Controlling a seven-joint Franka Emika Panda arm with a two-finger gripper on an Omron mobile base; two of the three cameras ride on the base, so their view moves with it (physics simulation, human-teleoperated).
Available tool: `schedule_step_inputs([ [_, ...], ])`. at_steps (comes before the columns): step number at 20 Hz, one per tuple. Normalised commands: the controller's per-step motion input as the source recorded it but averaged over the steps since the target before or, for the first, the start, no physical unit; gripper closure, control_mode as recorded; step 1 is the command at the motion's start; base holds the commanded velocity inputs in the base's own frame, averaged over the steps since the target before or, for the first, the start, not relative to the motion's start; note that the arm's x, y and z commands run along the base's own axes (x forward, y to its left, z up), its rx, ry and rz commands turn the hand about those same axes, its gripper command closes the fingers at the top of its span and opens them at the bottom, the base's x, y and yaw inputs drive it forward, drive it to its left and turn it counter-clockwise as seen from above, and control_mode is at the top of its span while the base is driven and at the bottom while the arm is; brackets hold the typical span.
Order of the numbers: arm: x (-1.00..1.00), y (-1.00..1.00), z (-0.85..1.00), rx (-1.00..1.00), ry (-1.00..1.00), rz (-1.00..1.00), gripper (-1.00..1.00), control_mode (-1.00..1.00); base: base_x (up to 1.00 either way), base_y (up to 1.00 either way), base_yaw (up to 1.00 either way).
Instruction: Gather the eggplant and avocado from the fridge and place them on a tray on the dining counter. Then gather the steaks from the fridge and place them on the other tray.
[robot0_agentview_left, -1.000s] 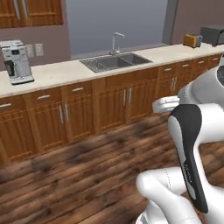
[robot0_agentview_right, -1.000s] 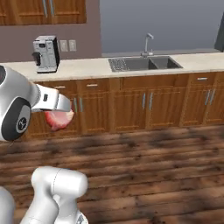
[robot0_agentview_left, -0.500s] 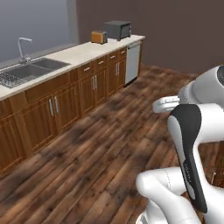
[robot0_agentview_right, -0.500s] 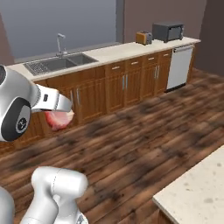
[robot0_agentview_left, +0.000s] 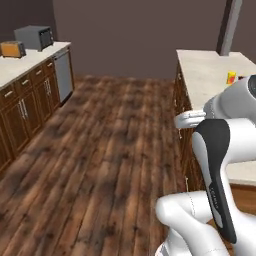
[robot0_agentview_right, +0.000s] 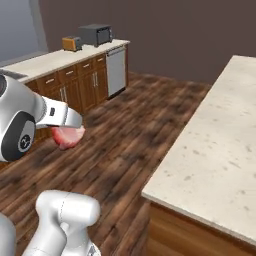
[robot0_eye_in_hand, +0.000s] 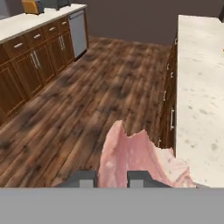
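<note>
Steak (robot0_eye_in_hand: 135, 159), 1 pale pink slab, hangs pinched in the claw (robot0_eye_in_hand: 112, 178) above the wood floor (robot0_eye_in_hand: 87, 100), so hold it tight and carry it slowly over the dining counter (robot0_eye_in_hand: 201, 87) beside it.

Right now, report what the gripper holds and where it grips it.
The gripper holds a pale pink steak, pinched at its near edge between the two fingers; the rest of the slab sticks out ahead over the floor.

Pale pink raw steak slab (robot0_eye_in_hand: 135, 159) hanging in the pincer (robot0_eye_in_hand: 112, 178)
It is drooping above the wood floor, just beside the long beige speckled stone counter (robot0_agentview_right: 220, 145), its ragged edge pointing forward.
</note>
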Motion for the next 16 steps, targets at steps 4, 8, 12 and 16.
schedule_step_inputs([
  [4, 0.0, 0.0, 0.0, 0.0, 0.0, 0.0, 1.0, 1.0, 0.08, 0.0, -0.62],
  [8, 0.0, 0.0, 0.0, 0.0, 0.0, 0.0, 1.0, 1.0, 0.0, 0.0, -0.61],
  [12, 0.0, 0.0, 0.0, 0.0, 0.0, 0.0, 1.0, 1.0, 0.0, 0.0, -0.58],
  [16, 0.0, 0.0, 0.0, 0.0, 0.0, 0.0, 1.0, 1.0, 0.0, -0.01, -0.61],
])
